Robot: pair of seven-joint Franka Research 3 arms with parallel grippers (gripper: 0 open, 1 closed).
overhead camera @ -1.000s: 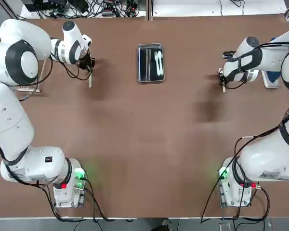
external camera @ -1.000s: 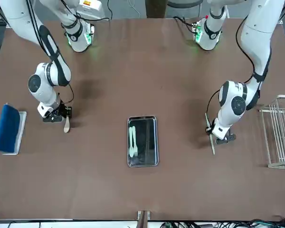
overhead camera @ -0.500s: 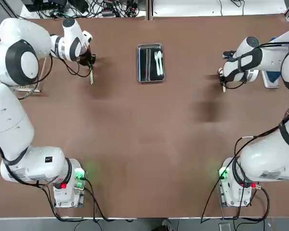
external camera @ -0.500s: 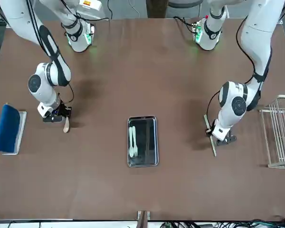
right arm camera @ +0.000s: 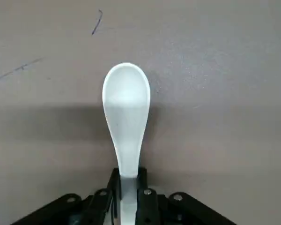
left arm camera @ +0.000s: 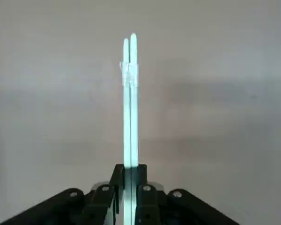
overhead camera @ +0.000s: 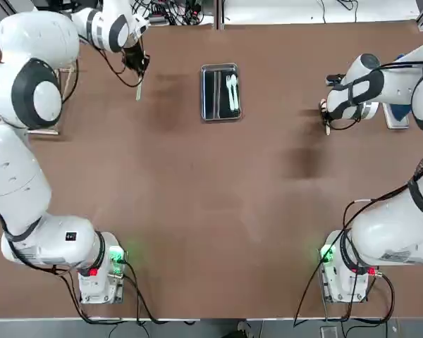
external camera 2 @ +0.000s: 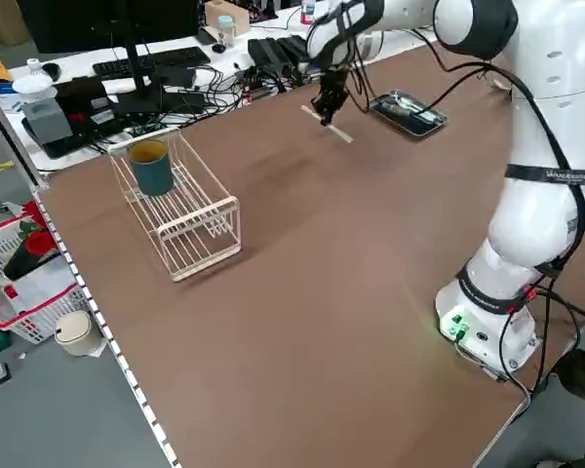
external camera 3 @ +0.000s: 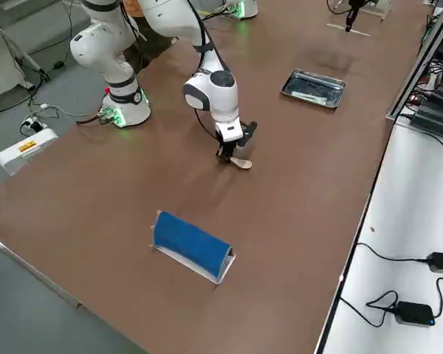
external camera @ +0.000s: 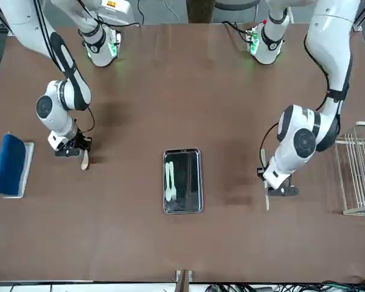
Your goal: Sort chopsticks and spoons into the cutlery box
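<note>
Top view: tray (overhead camera: pixel 220 68) compartments perhaps indistinct.

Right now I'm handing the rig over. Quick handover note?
Left hand: shut on a pair of chopsticks, held above the table between the white wire rack and the cutlery box.
Right hand: shut on a spoon by its handle, low over the table near the blue roll.
Done: a spoon and a fork already lie in one compartment of the cutlery box.
Left: the held spoon likely joins them; the chopsticks go in another compartment, which looks dark, contents unclear.
</note>
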